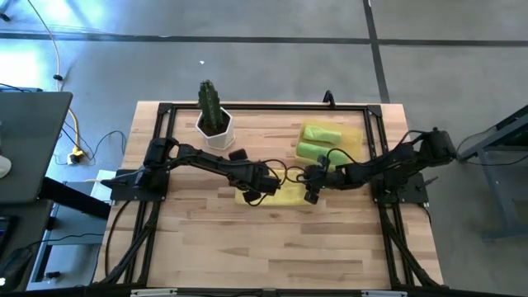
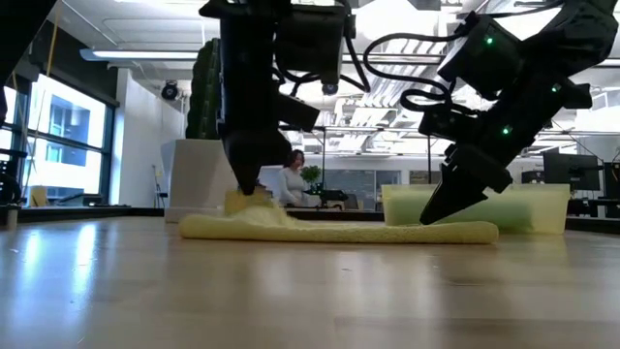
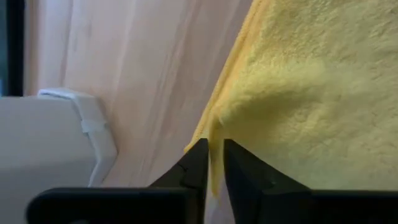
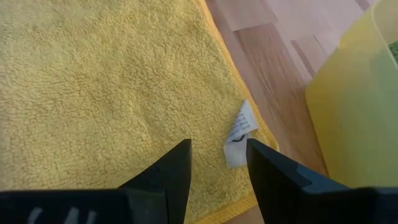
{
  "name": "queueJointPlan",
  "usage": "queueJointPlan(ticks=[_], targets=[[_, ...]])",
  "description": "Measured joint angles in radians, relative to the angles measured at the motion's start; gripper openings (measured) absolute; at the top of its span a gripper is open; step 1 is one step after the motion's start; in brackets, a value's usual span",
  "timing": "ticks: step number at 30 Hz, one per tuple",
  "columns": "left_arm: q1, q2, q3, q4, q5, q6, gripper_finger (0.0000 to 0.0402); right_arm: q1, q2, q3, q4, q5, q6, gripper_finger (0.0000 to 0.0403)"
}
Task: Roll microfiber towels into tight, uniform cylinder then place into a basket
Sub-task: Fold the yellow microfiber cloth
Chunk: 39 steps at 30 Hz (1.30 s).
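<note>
At the middle of the wooden table (image 1: 272,247), a yellow towel (image 1: 285,195) lies flat between the 2 arms. The left gripper (image 3: 212,163) is down at the towel's left edge, w/ its fingers pressed nearly together and pinching a bit of the hem; in the low view that edge is lifted into a small hump under the arm. The right gripper (image 4: 217,158) sits low over the towel's right side, fingers spread, w/ a white care tag (image 4: 239,133) lying just between the tips; it holds nothing. Just beyond, toward the table's right rear, the basket (image 1: 356,136) holds 2 rolled green towels (image 1: 320,142) side by side.

Judging from this, the step is starting the roll on the last towel. To do it well, the right gripper prob. needs to close on the hem at the same edge height as the left, so both corners lift evenly; then the fold should be turned over tight and straight, w/o slack, or the cylinder will come out cone-shaped or loose. The thick, soft pile may slip from a shallow pinch.

The table is pale plank wood w/ a black frame around it. A white pot w/ a green cactus (image 1: 213,115) stands at rear left. Behind, the room is an open office w/ windows, ceiling lights and a seated person (image 2: 293,184) far off.
</note>
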Motion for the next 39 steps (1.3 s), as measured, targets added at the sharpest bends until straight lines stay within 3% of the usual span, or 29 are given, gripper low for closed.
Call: queueJointPlan(ticks=[10,18,29,39], targets=[[0.016,0.000,0.000,-0.136,-0.022,-0.134,0.0111,0.000,0.001,-0.002,-0.002,-0.008,0.006,0.0144],[-0.028,0.000,0.008,0.027,0.227,-0.118,0.0103,0.000,0.002,-0.002,-0.023,-0.015,0.009,0.0144],[-0.076,0.001,0.004,0.114,0.234,-0.105,0.0099,-0.001,0.004,-0.005,-0.058,-0.046,0.038,0.0144],[-0.076,0.009,-0.110,0.270,0.230,-0.138,0.0089,0.000,0.003,-0.005,-0.061,-0.037,0.019,0.0144]])
